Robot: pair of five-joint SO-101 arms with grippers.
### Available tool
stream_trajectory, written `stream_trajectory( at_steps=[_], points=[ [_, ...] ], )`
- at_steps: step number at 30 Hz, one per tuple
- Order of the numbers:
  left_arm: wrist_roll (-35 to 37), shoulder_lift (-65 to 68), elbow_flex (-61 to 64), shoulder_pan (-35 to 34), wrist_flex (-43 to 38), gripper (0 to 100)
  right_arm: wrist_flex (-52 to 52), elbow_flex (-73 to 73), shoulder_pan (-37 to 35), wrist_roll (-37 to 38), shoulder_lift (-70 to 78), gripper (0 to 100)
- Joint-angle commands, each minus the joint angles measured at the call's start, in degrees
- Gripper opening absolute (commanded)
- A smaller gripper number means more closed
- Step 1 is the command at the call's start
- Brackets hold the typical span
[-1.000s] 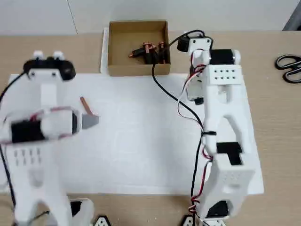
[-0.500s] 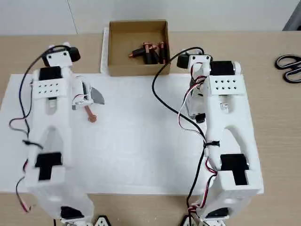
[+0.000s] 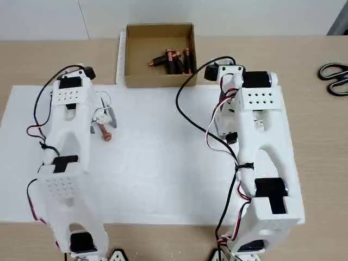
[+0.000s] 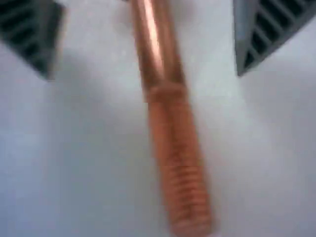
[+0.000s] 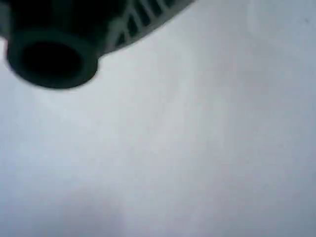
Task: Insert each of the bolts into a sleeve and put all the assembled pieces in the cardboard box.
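Left gripper (image 3: 105, 118) released, jaws straddling copper bolt (image 4: 168, 138) lying flat on white sheet (image 3: 163, 174), left part near back edge. Cardboard box (image 3: 122, 54) just behind sheet's back edge, assembled pieces (image 3: 173, 60) inside. Right gripper (image 5: 98, 34) clenched on black sleeve (image 5: 52, 59) above sheet's right part.

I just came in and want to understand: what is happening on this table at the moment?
Two robot arms are assembling bolts and sleeves. The left gripper is open over a copper bolt that lies on the white sheet. The right gripper appears to hold a black sleeve above the sheet. Several assembled pieces already lie in the cardboard box.
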Motion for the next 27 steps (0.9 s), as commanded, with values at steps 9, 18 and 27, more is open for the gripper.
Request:
stream_trajectory(
  at_steps=[9,18,27],
  points=[
    [0.4,0.6,-5.3,-0.3,3.3,11,-0.6,-0.3,0.4,-0.1,-3.5,0.4],
    [0.2,0.6,-11.8,-0.2,10.9,1,-1.3,-0.3,0.4,-0.1,-3.4,0.4],
    [0.1,0.6,-12.7,-0.4,11.8,1,-1.2,-0.2,0.4,-0.1,-3.4,0.4]
  ],
)
